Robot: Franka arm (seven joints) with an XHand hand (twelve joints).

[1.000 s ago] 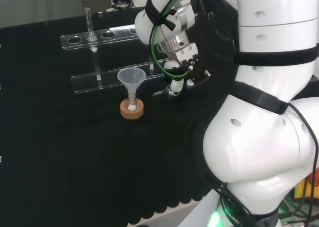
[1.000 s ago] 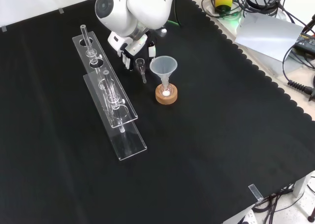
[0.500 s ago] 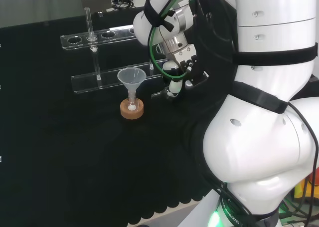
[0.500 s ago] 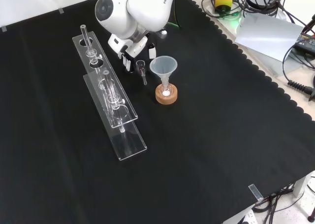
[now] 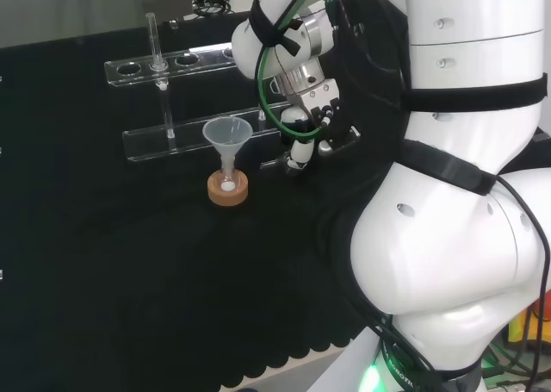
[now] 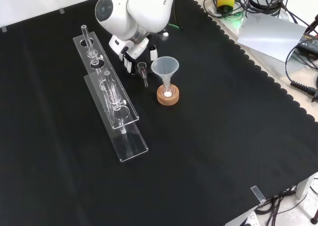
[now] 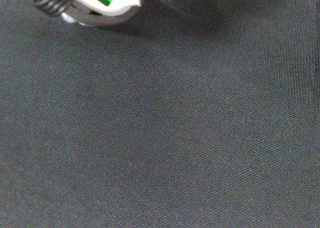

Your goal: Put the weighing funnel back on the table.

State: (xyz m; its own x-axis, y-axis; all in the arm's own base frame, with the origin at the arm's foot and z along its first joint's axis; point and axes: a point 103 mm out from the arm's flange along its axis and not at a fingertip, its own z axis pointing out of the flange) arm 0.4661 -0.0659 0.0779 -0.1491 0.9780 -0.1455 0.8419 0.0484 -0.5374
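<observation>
Black cloth (image 6: 208,151) covers the bench. In the front view the hand (image 6: 133,51) sits low over the cloth near the top of the picture, between the clear rack (image 6: 119,119) on its left and the funnel (image 6: 165,67) on its right. In the head view the hand (image 5: 310,121) points down at the cloth, to the right of the funnel (image 5: 227,133).

The weighing funnel (image 6: 143,71) is a small clear piece just below the hand in the front view. It is close to the left side of the funnel but apart from it. Its round mouth is nearest the hand, and its short stem points away from the hand, toward the bottom of the picture.

Hand state: cannot be told. The views do not show whether the hand has hold of the weighing funnel, or whether the piece already rests on the cloth.

The funnel stands mouth up with its stem in a small flask (image 6: 168,89) on a cork ring (image 6: 168,98). One glass tube (image 6: 85,37) stands upright at the far end of the rack.

The wrist view shows cloth weave and a blurred white and green part of the hand (image 7: 100,0).
</observation>
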